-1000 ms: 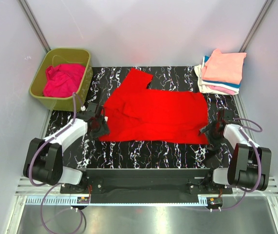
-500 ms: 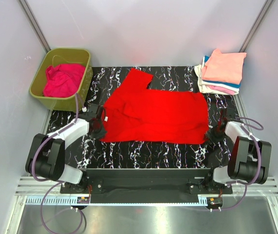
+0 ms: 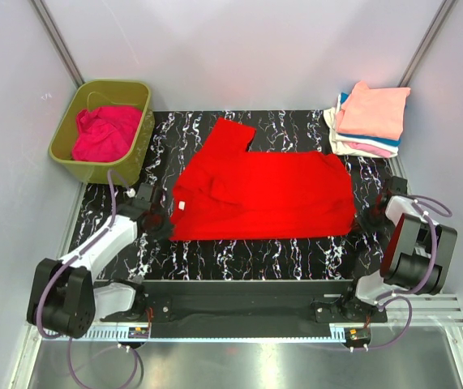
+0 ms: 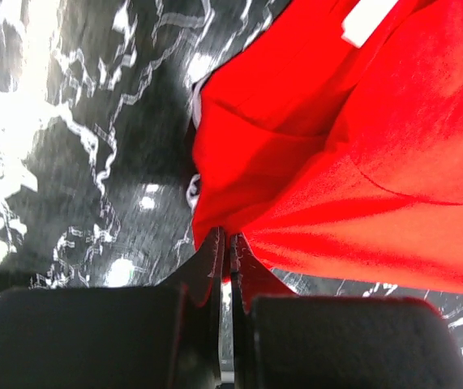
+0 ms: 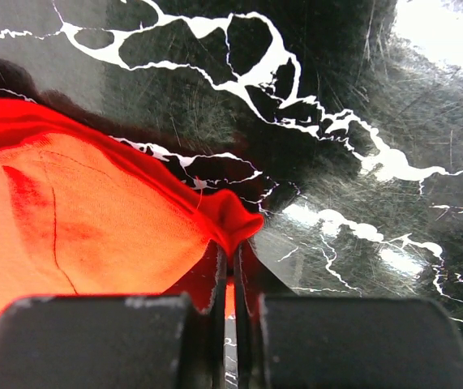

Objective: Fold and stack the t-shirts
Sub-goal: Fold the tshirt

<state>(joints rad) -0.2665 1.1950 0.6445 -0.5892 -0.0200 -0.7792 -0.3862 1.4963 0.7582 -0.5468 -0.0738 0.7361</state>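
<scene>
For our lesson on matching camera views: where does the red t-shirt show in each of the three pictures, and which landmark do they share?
Top external: the red t-shirt lies spread out in the middle of the picture.
Left wrist: upper right, its edge pinched by the left gripper.
Right wrist: lower left, its corner pinched by the right gripper.
Shared landmark: the black, white-veined table.

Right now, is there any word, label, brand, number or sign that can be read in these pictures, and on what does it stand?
No text can be read anywhere.
The white tag on the red t-shirt: no print can be made out, too blurred and small to tell.
</scene>
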